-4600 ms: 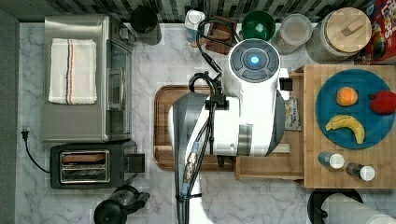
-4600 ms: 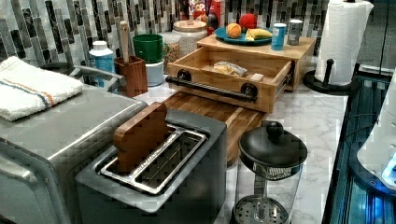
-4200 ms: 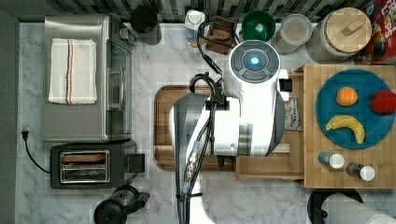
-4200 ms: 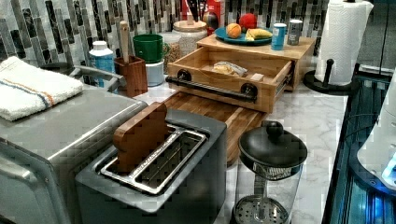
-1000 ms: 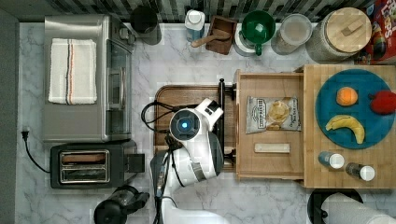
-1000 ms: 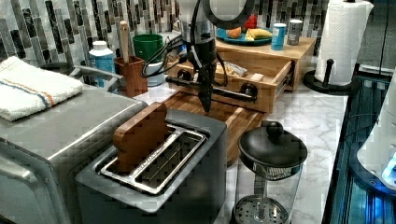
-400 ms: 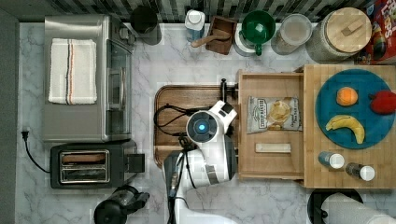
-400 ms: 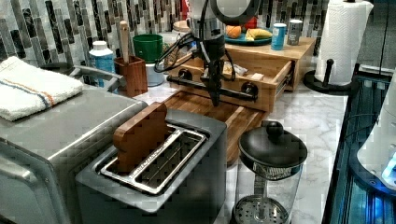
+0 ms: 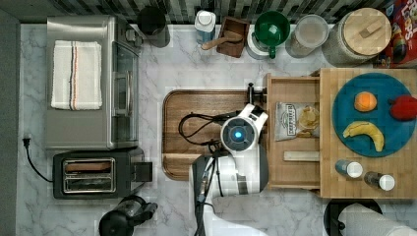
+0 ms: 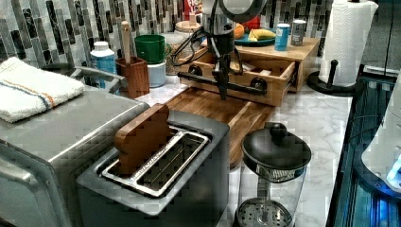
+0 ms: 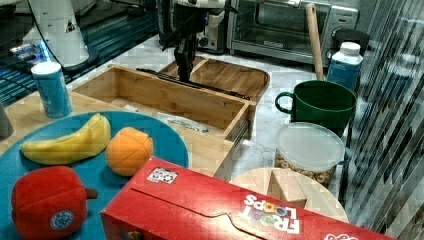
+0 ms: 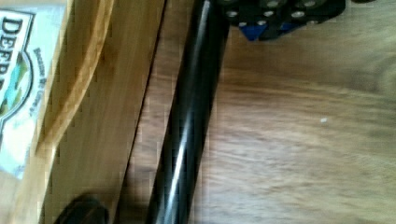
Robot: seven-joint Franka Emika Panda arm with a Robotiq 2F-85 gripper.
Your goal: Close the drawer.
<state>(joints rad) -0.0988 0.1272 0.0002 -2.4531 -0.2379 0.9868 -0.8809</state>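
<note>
The drawer stands part-way open under the top board, with a snack bag and a small wooden stick inside. Its long black bar handle runs along the front, on the tray side. My gripper points straight down with its fingers shut, and the tips rest against that handle from the tray side. In the right view the gripper stands just beyond the drawer's front wall. From above, my wrist covers the middle of the handle.
A dark brown tray lies under my arm. The top board bears a blue plate with fruit. A toaster, toaster oven, green mug and jars ring the counter. A coffee press stands near the tray.
My arm has moved toward the top view's right, onto the handle. The drawer's front has slid the same way, so less of the drawer sticks out.
</note>
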